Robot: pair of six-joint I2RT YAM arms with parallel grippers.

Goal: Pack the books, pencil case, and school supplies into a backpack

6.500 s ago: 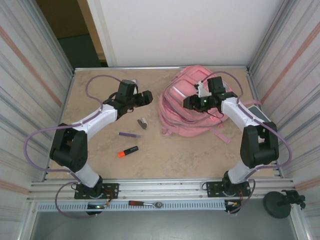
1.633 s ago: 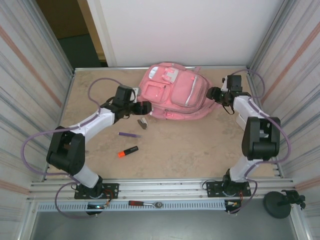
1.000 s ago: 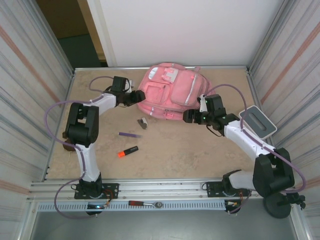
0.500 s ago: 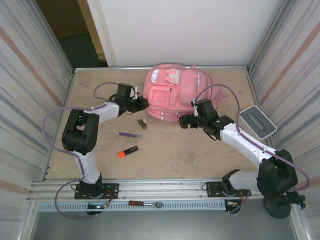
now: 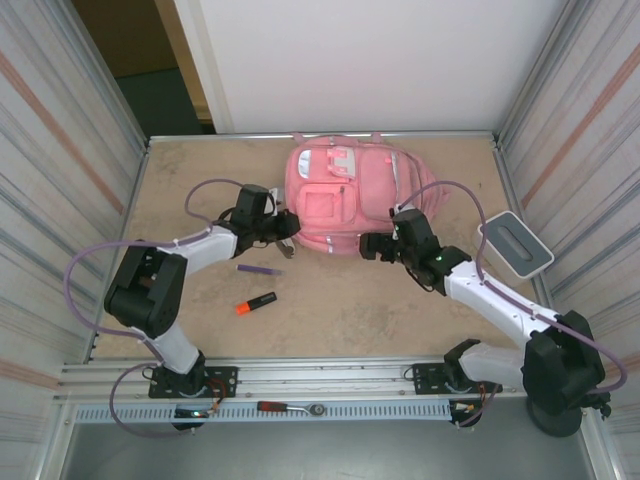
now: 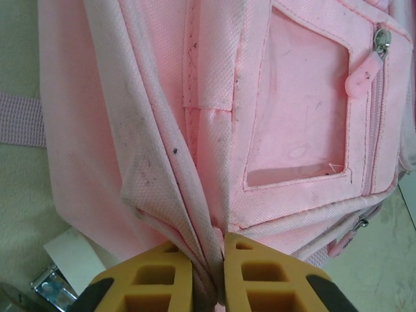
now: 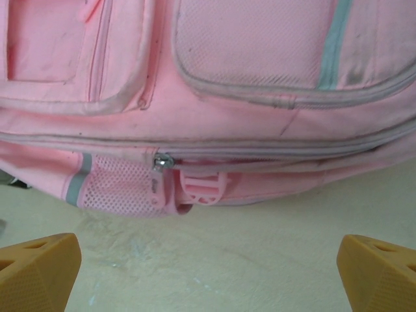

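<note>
**Bag turned front-up, pinned on the left, zip lined up for the right**

Beige stone-look table (image 5: 330, 320) between ribbed metal walls, white panel behind. At the middle of its far edge, the pink backpack (image 5: 345, 195), now front pockets up and square to that edge. Seconds ago lying straps-up nearer the right side, then slewed at an angle.

On the bag's near left corner, the left gripper (image 5: 287, 226). Spread wide a second back, now pressed together on a fold of pink fabric. From the left wrist, yellow fingers (image 6: 185, 289) nipping a seam ridge of the backpack (image 6: 273, 130). Reads as an anchor hold.

Off the bag, the right gripper (image 5: 367, 245), swung round from the bag's right side to its near edge, jaws spread to the full and touching nothing. From the right wrist, fingertips (image 7: 39, 263) wide apart over bare table, facing the backpack (image 7: 260, 71) side-on. Straight ahead, the metal zip slider (image 7: 162, 160) and a pink pull tab (image 7: 203, 186), zip closed.

For the task: positioning probably finished, opening the main compartment likely next. Packing not yet begun, judging by the purple pen (image 5: 259, 269) and orange-and-black marker (image 5: 256, 302) loose toward the near left. Small white piece (image 5: 288, 250) just beside the left gripper, grey-white box (image 5: 515, 245) by the right edge.
</note>
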